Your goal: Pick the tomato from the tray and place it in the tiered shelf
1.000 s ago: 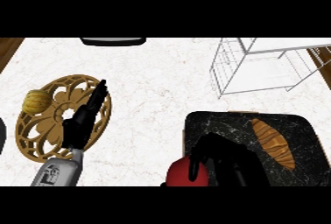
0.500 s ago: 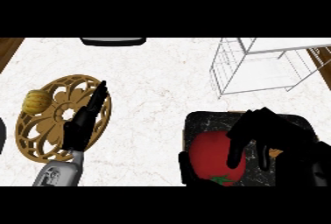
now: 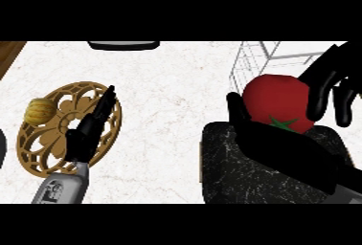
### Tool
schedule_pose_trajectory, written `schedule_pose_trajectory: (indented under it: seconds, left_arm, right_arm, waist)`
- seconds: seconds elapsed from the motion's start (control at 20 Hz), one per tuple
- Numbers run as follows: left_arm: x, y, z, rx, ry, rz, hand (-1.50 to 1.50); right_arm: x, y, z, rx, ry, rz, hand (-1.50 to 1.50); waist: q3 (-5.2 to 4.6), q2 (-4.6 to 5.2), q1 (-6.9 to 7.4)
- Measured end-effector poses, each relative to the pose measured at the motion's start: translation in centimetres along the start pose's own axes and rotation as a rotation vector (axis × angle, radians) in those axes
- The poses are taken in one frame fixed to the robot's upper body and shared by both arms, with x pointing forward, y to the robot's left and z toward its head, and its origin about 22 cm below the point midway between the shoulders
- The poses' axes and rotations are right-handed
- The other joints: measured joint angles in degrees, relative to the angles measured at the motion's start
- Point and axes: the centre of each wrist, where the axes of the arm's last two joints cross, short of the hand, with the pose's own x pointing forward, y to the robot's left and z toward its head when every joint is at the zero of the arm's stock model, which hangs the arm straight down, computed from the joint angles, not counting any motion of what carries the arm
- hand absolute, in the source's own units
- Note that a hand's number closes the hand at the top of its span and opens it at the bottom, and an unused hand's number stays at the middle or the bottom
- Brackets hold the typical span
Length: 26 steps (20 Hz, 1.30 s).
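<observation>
From the head view, the robot's black right hand [image 3: 283,148] is grasping the round red tomato with a green stem star [image 3: 277,101], thumb curled up its left side and fingers draped over its right side, so the fruit sits lifted in the palm above the dark, speckled rectangular tray [image 3: 230,177]. The tomato shows just in front of the white wire tiered shelf [image 3: 253,60], whose thin bars stand at the upper right of the white marbled counter [image 3: 170,81]; whether the tomato touches the shelf cannot be told. At the left, the left hand [image 3: 88,129] rests with straight, relaxed fingers pointing up over a round golden openwork trivet [image 3: 42,153], holding nothing, its grey forearm [image 3: 60,189] coming in from the lower edge. A small yellow ridged squash-like thing [image 3: 39,110] lies at the trivet's upper left rim. A dark rounded object with a pale edge [image 3: 124,45] shows at the counter's far edge.
</observation>
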Motion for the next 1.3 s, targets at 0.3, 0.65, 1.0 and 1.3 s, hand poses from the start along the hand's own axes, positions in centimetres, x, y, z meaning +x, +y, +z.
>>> schedule_pose_trajectory:
  seconds: [0.3, 0.65, 1.0, 1.3]
  left_arm:
    - [0.1, 0.3, -0.2, 0.003, 0.0, 0.004, 0.0]
    - [0.1, -0.4, -0.4, -0.002, 0.003, 0.007, 0.0]
    - [0.3, -0.7, 0.2, -0.002, -0.004, -0.002, 0.0]
    - [0.5, -0.4, -0.2, -0.005, -0.005, -0.001, 0.0]
  right_arm:
    - [0.4, -1.3, -3.8, -0.066, 0.026, 0.046, 1.5]
    - [-0.3, -2.2, -8.2, -0.119, 0.054, 0.106, 1.5]
    - [-1.9, -1.3, -11.6, -0.15, 0.032, 0.195, 1.5]
    - [-3.8, 1.0, -13.4, -0.186, -0.006, 0.271, 1.5]
  waist:
    - [0.01, 0.03, -0.02]
    - [0.04, 0.09, 0.09]
    - [0.05, 0.15, 0.35]
    - [0.04, 0.23, 0.42]
